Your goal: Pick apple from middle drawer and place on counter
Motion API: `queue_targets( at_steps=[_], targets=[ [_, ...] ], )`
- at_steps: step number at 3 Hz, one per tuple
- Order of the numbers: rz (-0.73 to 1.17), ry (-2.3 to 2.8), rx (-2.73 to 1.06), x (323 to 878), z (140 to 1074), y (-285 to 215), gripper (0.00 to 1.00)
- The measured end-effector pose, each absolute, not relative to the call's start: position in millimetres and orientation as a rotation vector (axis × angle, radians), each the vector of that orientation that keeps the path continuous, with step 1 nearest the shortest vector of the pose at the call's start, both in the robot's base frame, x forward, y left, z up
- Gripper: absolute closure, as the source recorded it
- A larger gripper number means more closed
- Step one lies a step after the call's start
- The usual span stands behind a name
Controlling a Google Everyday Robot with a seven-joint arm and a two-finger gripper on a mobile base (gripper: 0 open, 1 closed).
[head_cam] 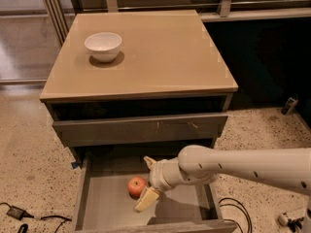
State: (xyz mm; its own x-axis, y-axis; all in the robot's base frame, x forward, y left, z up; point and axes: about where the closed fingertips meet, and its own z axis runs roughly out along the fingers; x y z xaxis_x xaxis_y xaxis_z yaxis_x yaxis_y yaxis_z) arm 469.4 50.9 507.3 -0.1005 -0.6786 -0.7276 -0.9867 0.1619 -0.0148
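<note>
Gripper (pixel 144 183) down inside open middle drawer (pixel 104 204), jaws spread beside apple (pixel 136 187), seemingly not yet clenched on it. Apple rests on drawer floor. White bowl (pixel 103 45) sits on counter (pixel 160 52). Left: grasp, lift, place on counter.

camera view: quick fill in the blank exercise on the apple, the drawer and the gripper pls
1. The small round ___ apple lies in the open grey-brown wooden middle drawer.
2. The white two-finger gripper reaches into that drawer beside the apple, its fingers ___.
3. The round bowl standing on the glossy tan counter is ___ in colour.

Missing words: red; open; white.
</note>
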Motion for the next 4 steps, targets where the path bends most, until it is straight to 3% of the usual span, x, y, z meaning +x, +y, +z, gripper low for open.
queue_targets(
  at_steps=[4],
  targets=[
    [0.774,1.911,-1.489,483,405,67,0.00]
  ],
)
